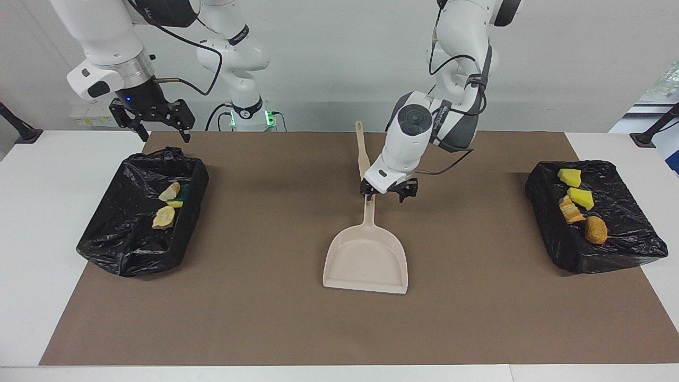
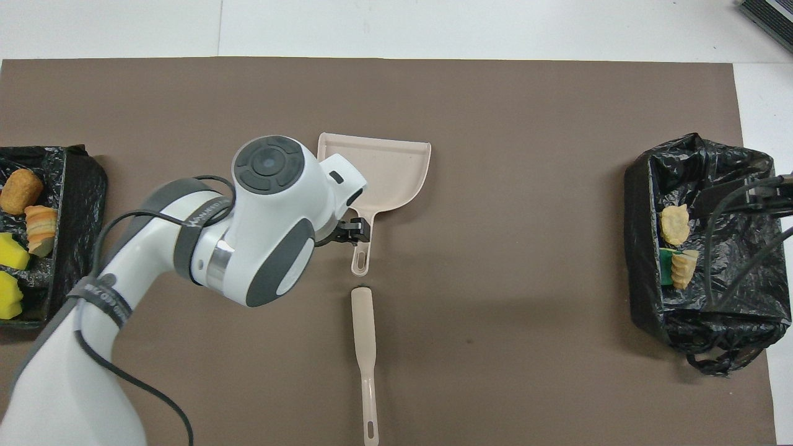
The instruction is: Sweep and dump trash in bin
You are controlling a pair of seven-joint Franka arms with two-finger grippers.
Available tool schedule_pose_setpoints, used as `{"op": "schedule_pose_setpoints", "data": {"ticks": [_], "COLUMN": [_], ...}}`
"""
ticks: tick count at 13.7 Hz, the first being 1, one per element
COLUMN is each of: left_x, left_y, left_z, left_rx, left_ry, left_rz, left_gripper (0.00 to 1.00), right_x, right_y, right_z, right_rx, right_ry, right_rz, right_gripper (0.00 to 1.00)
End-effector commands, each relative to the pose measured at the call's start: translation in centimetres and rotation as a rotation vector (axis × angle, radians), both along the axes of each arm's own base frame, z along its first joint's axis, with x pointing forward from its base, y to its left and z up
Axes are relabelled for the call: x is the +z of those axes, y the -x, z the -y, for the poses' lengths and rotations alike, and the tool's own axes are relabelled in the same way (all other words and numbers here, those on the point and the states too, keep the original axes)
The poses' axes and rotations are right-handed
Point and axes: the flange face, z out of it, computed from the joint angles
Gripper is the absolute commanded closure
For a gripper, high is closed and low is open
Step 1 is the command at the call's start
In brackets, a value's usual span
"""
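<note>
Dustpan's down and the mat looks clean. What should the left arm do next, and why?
Probably lift the left end effector straight up and pull it back toward its base. It is open at the dustpan handle, the pan lies flat on the brown mat, and the trash sits in the two black-lined bins. The brush lies nearer the robots. The right end effector waits open over its bin.

Your facing camera sits high across the table, looking toward the robots; your overhead camera looks steeply down from their end. Both share the brown mat [image 1: 265,318] [image 2: 526,155], though the overhead seems to crop one bin [image 2: 56,235].
</note>
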Motion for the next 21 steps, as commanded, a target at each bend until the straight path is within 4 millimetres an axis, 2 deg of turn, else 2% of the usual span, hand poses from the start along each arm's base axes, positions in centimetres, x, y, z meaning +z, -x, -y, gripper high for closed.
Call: {"op": "schedule_pose_setpoints", "data": {"ticks": [1, 3, 6, 9, 10, 12, 14, 15, 18, 21], "left_x": [3.3, 4.8, 7.1, 9.7, 10.5, 13.4, 17.9, 20.3, 24.9, 26.6], "left_y": [0.3, 0.7, 3.7, 6.6, 7.2, 8.0, 7.5, 7.4, 5.7, 2.8], "left_z": [-7.0, -12.6, -20.1, -25.0, -25.8, -27.5, -30.1, -30.5, -30.8, -31.3], "left_rx": [0.029, 0.053, 0.024, 0.017, -0.007, -0.038, -0.031, -0.039, -0.043, -0.052], "left_ry": [-0.002, -0.004, -0.011, -0.020, -0.020, -0.017, -0.011, -0.010, -0.004, -0.005], "left_rz": [0.008, 0.030, 0.048, 0.045, 0.035, 0.046, 0.071, 0.082, 0.120, 0.090], "left_gripper": [0.00, 0.00, 0.00, 0.00, 0.00, 0.00, 0.00, 0.00, 0.00, 0.00], "right_x": [0.2, 0.2, 0.2, 0.2, 0.2, 0.2, 0.2, 0.2, 0.2, 0.2], "right_y": [-0.1, -0.1, -0.1, -0.1, -0.1, -0.1, -0.1, -0.1, -0.1, -0.1], "right_z": [-0.1, -0.1, -0.1, -0.1, -0.1, -0.1, -0.1, -0.1, -0.1, -0.1], "right_rx": [-0.018, -0.018, -0.018, -0.017, -0.018, -0.018, -0.018, -0.017, -0.018, -0.017], "right_ry": [-0.019, -0.019, -0.019, -0.019, -0.019, -0.019, -0.019, -0.019, -0.019, -0.019], "right_rz": [0.007, 0.007, 0.007, 0.006, 0.007, 0.007, 0.007, 0.007, 0.007, 0.007], "right_gripper": [0.00, 0.00, 0.00, 0.00, 0.00, 0.00, 0.00, 0.00, 0.00, 0.00]}}
